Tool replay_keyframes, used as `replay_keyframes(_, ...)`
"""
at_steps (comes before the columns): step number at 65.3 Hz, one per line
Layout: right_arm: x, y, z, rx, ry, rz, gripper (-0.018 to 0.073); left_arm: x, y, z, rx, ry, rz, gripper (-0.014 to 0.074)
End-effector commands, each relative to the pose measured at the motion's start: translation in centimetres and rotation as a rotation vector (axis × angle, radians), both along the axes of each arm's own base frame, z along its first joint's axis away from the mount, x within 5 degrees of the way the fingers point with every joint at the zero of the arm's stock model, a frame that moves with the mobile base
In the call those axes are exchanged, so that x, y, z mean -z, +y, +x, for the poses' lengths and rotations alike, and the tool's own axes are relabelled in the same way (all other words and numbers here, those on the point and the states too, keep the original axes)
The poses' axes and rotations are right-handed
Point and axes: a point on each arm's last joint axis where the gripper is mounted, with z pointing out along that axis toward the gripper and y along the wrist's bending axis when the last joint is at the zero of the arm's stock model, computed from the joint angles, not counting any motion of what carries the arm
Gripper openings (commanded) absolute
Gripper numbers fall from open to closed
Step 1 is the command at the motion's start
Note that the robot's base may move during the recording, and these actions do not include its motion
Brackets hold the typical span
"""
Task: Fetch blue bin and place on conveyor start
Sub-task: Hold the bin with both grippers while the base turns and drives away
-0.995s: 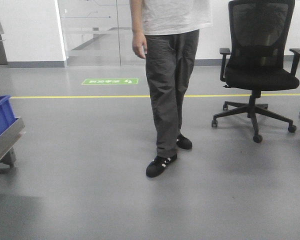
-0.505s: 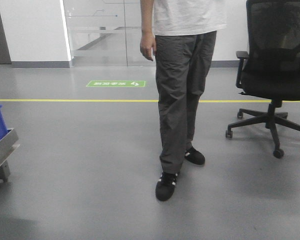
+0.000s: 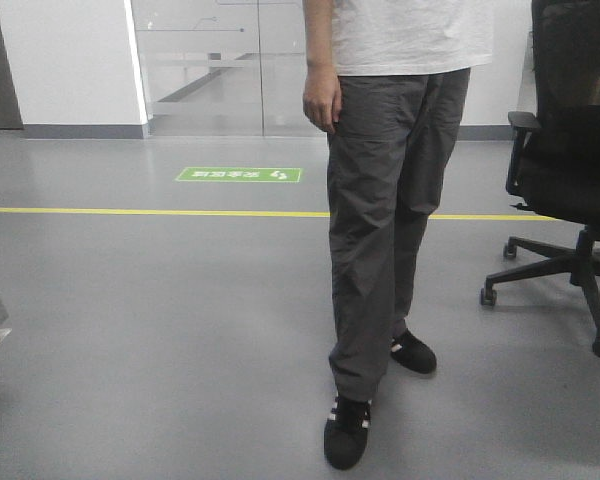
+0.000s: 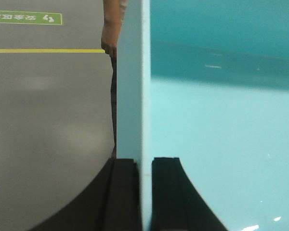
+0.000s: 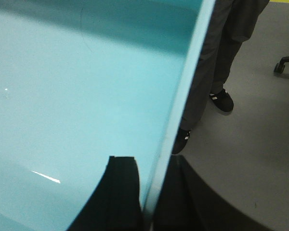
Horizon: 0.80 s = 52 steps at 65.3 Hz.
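Turquoise smooth plastic tub [image 4: 221, 144] clamped at opposite walls by left gripper [image 4: 145, 164] and right gripper [image 5: 154, 166], presumably for level carrying.

Two grippers: left gripper [image 4: 144, 162], right gripper [image 5: 149, 161]. One blue bin [image 4: 221, 144], its walls between their fingers [image 4: 123, 192]. One person [image 3: 390, 200], one office chair [image 3: 575, 150], one floor sign [image 3: 240, 175].

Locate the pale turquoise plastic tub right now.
The turquoise tub is held between both arms, near a person: the left gripper pinches its left wall in the left wrist view, the right gripper its right wall in the right wrist view.
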Motion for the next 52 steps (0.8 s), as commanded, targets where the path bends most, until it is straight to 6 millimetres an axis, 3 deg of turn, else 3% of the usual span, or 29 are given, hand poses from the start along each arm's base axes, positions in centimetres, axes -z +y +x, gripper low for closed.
replay_keyframes(1,-0.67,-0.37,-0.34,-0.001,-0.050,-0.036,-0.0151,-1.31,0.17,-0.34,-0.005,-0.085,-0.031,-0.0111)
replay_keyframes(52,-0.73,-0.36,-0.30,-0.001,-0.058,-0.034,-0.0151,-1.31,0.17,-0.34,-0.005,-0.085,-0.031,-0.0111)
